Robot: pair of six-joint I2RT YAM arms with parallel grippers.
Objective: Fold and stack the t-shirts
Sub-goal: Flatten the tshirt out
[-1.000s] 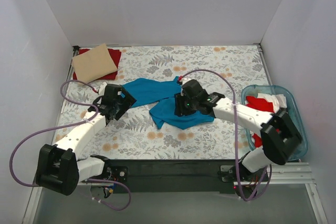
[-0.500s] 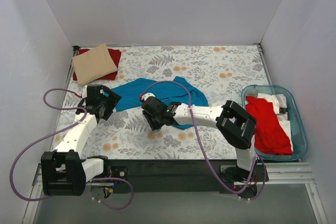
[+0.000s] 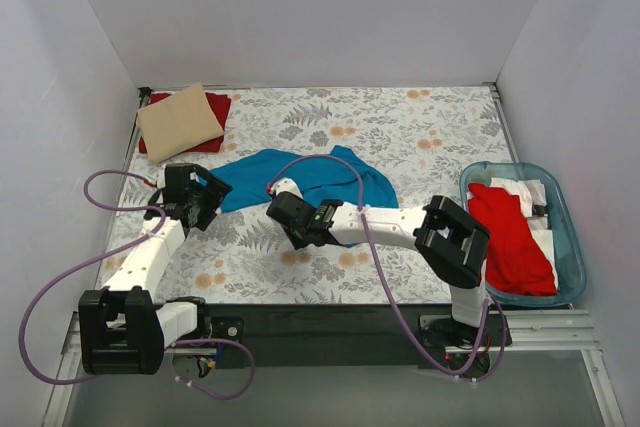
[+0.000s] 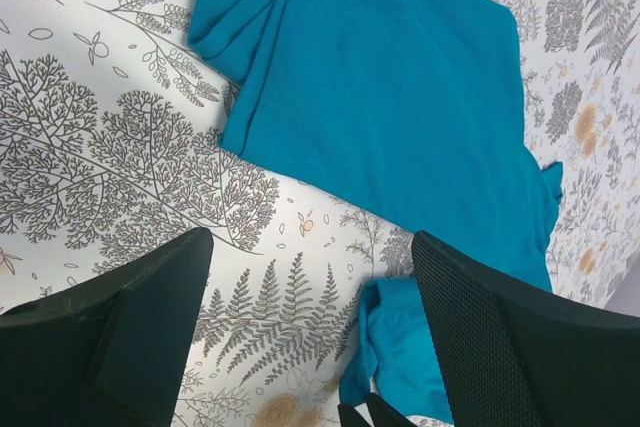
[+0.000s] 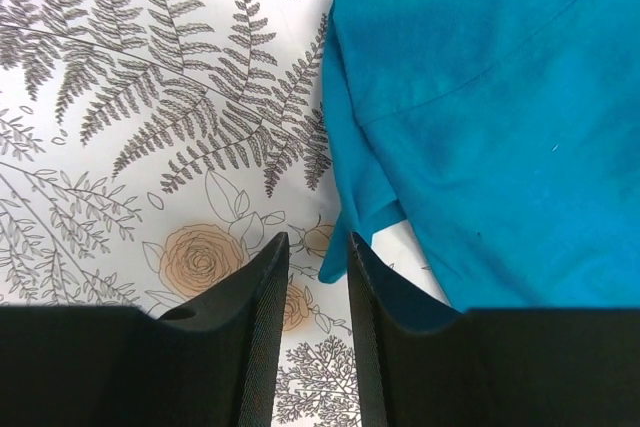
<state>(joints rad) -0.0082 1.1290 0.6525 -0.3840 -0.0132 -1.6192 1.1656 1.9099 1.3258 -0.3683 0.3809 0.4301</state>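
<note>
The teal-blue t-shirt (image 3: 320,177) lies spread out on the floral cloth at the table's middle. It fills the upper part of the left wrist view (image 4: 380,97) and the upper right of the right wrist view (image 5: 500,127). My left gripper (image 3: 203,199) is wide open and empty just left of the shirt's left sleeve (image 4: 310,242). My right gripper (image 3: 297,230) hovers at the shirt's near left corner, its jaws a narrow gap apart with the corner between them (image 5: 318,242). The tan-beige t-shirt (image 3: 178,119) lies folded on a red t-shirt (image 3: 217,107) at the back left.
A clear blue-tinted tub (image 3: 570,247) stands at the right edge with a red t-shirt (image 3: 510,232) and white cloth in it. White walls close in the table on three sides. The purple cables loop beside both arms.
Over the last second the right arm swept left and the bunched teal shirt now lies spread. The left gripper drew back to the left. In the last half second hardly anything moved.
</note>
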